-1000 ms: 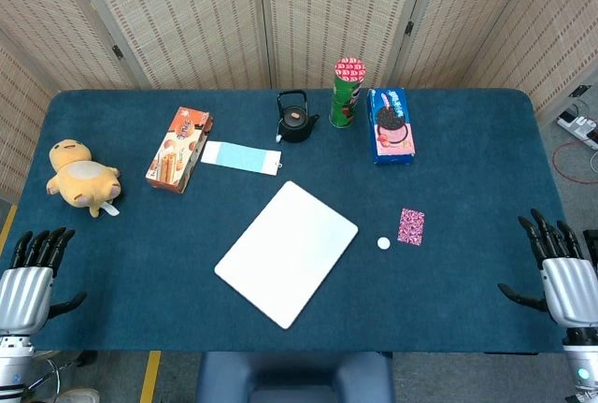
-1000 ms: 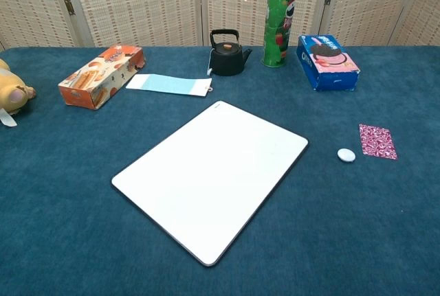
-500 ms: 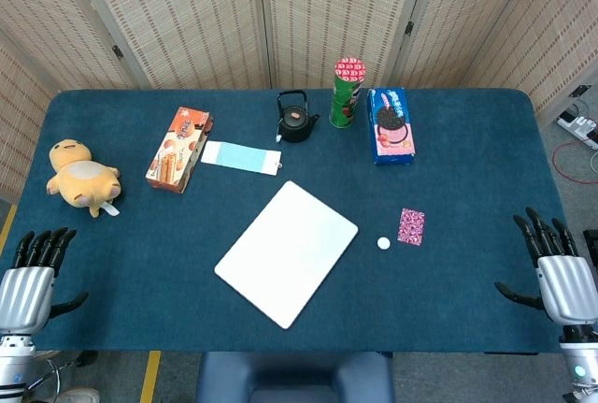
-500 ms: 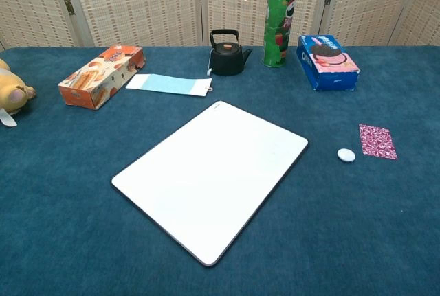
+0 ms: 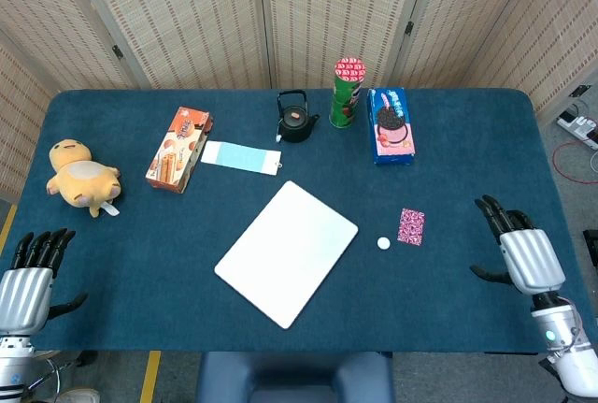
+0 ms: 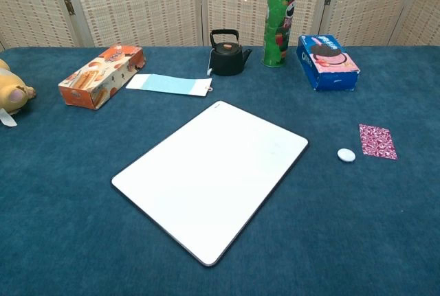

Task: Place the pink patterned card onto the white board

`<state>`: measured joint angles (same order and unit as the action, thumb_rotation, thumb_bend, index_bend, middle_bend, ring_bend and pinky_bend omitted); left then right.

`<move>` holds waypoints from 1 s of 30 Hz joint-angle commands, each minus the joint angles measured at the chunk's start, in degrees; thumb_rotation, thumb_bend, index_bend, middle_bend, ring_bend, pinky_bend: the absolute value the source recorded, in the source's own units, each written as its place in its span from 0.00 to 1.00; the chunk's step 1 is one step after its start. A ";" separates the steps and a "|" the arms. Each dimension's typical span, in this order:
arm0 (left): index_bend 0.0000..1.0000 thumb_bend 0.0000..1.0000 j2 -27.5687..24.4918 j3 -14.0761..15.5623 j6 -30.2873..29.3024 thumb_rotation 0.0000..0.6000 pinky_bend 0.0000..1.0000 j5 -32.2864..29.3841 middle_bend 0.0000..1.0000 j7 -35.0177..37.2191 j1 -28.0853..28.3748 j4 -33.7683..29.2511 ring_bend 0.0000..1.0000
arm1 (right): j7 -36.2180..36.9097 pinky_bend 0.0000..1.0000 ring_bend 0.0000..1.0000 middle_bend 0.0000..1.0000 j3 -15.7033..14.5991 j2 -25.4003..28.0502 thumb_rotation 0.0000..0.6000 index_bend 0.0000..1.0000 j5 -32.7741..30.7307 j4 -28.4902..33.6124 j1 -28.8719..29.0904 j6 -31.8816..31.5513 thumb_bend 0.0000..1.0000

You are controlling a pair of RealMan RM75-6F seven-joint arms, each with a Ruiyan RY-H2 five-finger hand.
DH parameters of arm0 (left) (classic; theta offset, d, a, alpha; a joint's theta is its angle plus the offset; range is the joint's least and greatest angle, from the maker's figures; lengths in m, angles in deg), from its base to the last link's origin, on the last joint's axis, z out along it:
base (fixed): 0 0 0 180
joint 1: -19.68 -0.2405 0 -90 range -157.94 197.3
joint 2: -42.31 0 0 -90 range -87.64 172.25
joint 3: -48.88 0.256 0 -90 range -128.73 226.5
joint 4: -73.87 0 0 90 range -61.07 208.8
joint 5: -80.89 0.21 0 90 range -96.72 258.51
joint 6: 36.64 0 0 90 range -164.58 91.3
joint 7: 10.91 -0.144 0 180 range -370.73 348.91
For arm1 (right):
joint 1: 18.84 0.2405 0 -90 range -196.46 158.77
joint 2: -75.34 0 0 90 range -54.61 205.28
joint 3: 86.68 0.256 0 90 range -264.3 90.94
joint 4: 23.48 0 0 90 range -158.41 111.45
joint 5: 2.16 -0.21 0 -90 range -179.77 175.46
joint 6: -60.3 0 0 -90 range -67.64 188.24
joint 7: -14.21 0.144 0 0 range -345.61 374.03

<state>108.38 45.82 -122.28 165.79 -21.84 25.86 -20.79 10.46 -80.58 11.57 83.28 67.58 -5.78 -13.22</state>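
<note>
Fingers first: the right hand (image 5: 523, 251) has its fingers spread apart and pointing toward the far side, thumb out to the left, nothing between them. It hovers over the blue cloth at the near right, to the right of the card and apart from it. Over at the near left corner, the left hand (image 5: 30, 281) is the same story, fingers fanned out, palm empty, parked at the table edge, well away from everything.

Out from the right hand sits the pink patterned card (image 5: 411, 226), flat on the table (image 5: 467, 141), a small white round object (image 5: 383, 243) just beside it on its left. Further left again lies the white board (image 5: 287, 251), turned at an angle, its surface bare.

So where are we? By my reading this is the very start: card untouched, no grasp made, board waiting. The reach, the pick-up, the carry across and the set-down are all left to do.

The card itself: a small rectangle, pink-and-white busy pattern, lying flat against the cloth with no raised edge showing. That looks a tricky lift; thin and flush, it will likely need a fingertip working under one edge
</note>
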 commanded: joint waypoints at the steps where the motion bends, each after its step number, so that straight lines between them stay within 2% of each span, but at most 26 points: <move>1: 0.13 0.15 -0.15 -0.14 -0.21 1.00 0.05 -0.08 0.14 0.32 -0.08 0.06 0.12 | -1.72 0.57 0.52 0.33 1.06 -1.31 0.89 0.04 -0.93 -1.87 2.78 3.21 0.05; 3: 0.13 0.15 -0.18 -0.23 -0.44 1.00 0.05 0.02 0.15 0.61 -0.12 0.13 0.12 | -2.46 0.64 0.60 0.41 1.32 -1.85 0.88 0.09 -1.53 -2.78 4.61 5.81 0.05; 6: 0.13 0.15 -0.21 -0.21 -0.65 1.00 0.05 0.15 0.15 0.79 -0.23 0.31 0.12 | -4.18 0.74 0.76 0.60 1.28 -2.10 0.88 0.13 -2.81 -3.69 7.02 10.11 0.05; 10: 0.14 0.16 -0.23 -0.20 -0.77 1.00 0.05 -0.15 0.15 1.06 -0.47 0.55 0.12 | -6.78 0.79 0.87 0.70 1.09 -3.10 0.88 0.15 -4.83 -5.90 10.63 16.37 0.05; 18: 0.14 0.15 -0.30 0.00 -0.78 1.00 0.05 -0.26 0.15 1.19 -0.75 0.68 0.12 | -9.54 0.80 0.91 0.74 -0.58 -7.08 0.89 0.15 -3.72 -13.99 16.19 23.19 0.05; 25: 0.14 0.15 -0.24 -0.13 -1.19 1.00 0.05 -0.37 0.15 1.12 -0.99 0.50 0.12 | -6.46 0.80 0.96 0.78 -3.10 -11.38 0.88 0.19 1.76 -21.93 20.03 25.05 0.05; 30: 0.14 0.15 -0.24 -0.07 -1.40 1.00 0.05 -0.31 0.16 1.06 -1.18 0.41 0.12 | -3.24 0.80 0.97 0.78 -5.18 -14.73 0.89 0.23 6.02 -27.56 22.35 24.84 0.05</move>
<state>108.15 45.75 -123.68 165.49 -20.77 24.68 -20.38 5.69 -84.66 -1.55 87.60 42.21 15.33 11.53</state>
